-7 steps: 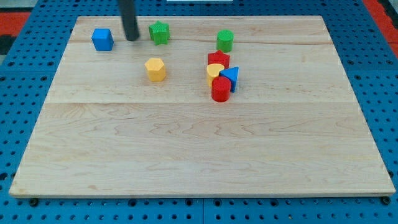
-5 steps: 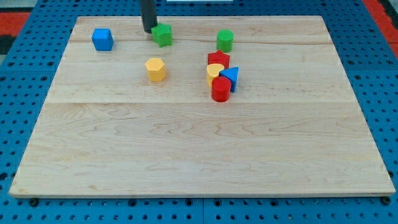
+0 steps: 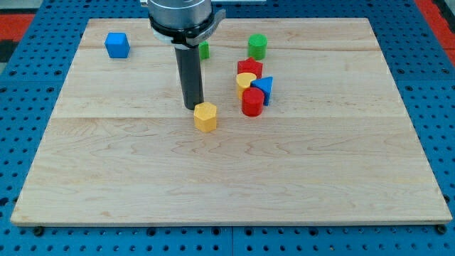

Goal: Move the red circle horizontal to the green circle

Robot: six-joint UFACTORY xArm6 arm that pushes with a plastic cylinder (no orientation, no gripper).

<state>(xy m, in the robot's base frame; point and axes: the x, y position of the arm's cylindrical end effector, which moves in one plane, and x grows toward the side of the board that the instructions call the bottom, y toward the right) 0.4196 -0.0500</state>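
My tip [image 3: 191, 107] rests on the board [image 3: 213, 185] just at the upper left of the yellow hexagon [image 3: 205, 116], touching it or almost touching it; I cannot tell which. The rod has no claw, so there is nothing to open or to clench, and it holds nothing. The red circle [image 3: 252, 102] stands to the view's right of my tip, at the bottom of a tight group with the blue triangle [image 3: 264, 88], the yellow heart and the red star [image 3: 250, 67]. The green circle [image 3: 257, 46] stands alone above this group, near the top edge. To bring the red circle level with the green one, I judge that the tip should first go around the yellow hexagon, without carrying it along, and come below the red circle. A straight push upward would probably drive the whole group into the green circle, so it looks better to slide the red circle first sideways out of the group, and then upward with short, centred pushes, because a round block slips easily off the rod. A green block [image 3: 204, 50] is partly hidden behind the rod, and the blue cube [image 3: 117, 45] is far at the left. There are no containers on the board.
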